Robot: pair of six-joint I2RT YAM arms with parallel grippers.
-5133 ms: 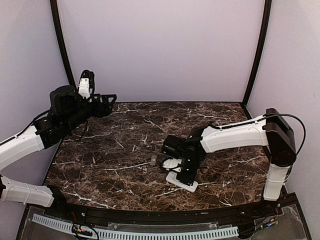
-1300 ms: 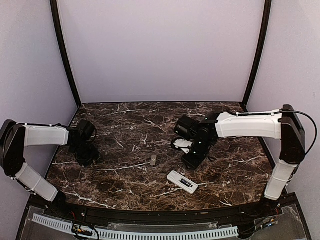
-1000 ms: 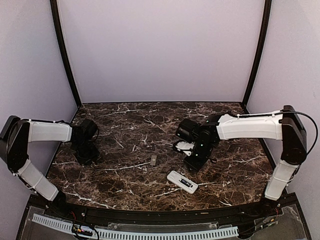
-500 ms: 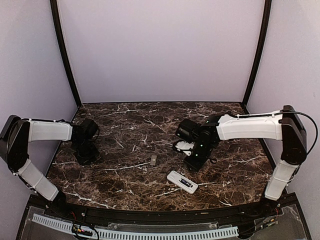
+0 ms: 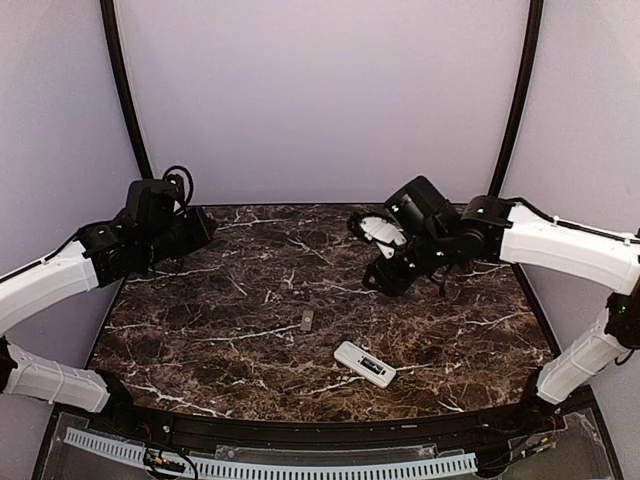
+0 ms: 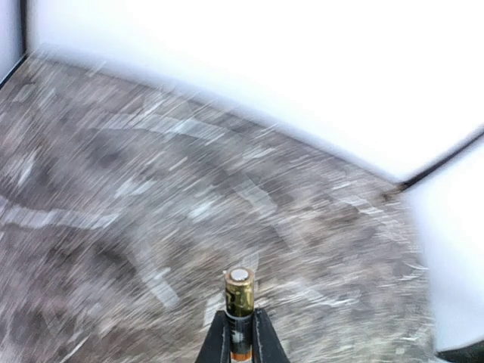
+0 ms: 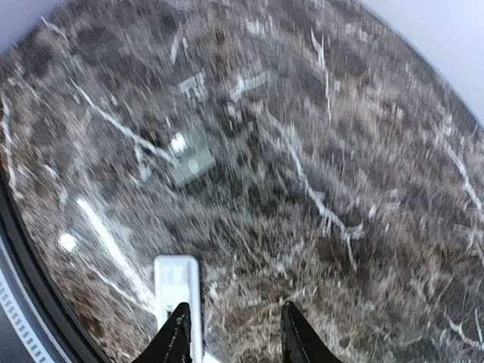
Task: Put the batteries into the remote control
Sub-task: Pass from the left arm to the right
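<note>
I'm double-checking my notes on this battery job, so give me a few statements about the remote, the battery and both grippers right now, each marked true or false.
1. The left gripper is shut on a battery. True.
2. The right gripper is holding the remote control. False: the remote control lies on the table, near its front edge, with nothing gripping it.
3. The right gripper is open, with nothing between its fingers. True.
4. A small grey piece rests on top of the remote control. False: it lies on the table apart from the remote control, not touching it.
</note>
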